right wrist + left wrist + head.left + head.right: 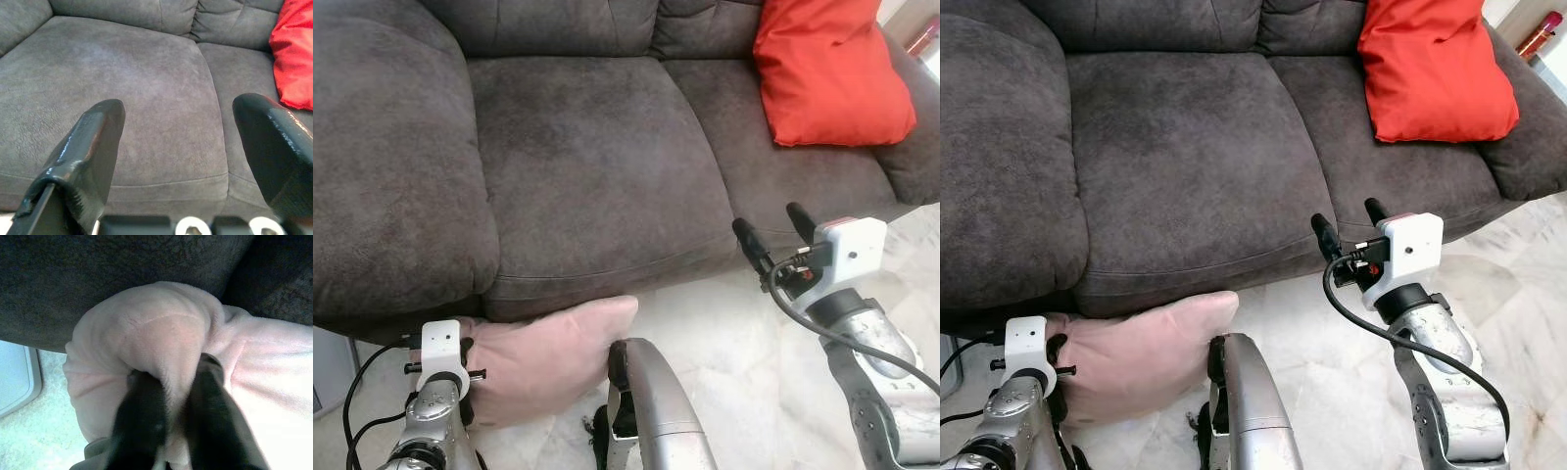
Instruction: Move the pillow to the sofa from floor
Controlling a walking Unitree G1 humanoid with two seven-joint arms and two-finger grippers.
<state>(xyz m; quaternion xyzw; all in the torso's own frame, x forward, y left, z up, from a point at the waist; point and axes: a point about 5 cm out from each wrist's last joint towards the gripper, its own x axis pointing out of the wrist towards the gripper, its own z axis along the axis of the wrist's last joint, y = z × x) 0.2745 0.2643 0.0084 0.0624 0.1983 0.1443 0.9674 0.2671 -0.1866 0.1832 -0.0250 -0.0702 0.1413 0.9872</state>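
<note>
A pale pink pillow (553,352) lies low in front of the dark grey sofa (578,157), its upper edge against the sofa's front. My left gripper (171,396) is shut on the pillow's left corner (161,338), with plush fabric bunched between the two black fingers. Further right, my right gripper (771,227) hovers open in front of the sofa's front edge, holding nothing. Its fingers (93,147) point at the seat cushions.
A red pillow (830,73) rests on the sofa's right seat against the backrest. The middle seat cushion (1190,147) is bare. Pale marble floor (734,343) stretches before the sofa. A silver part of my own body (656,401) rises at the bottom centre.
</note>
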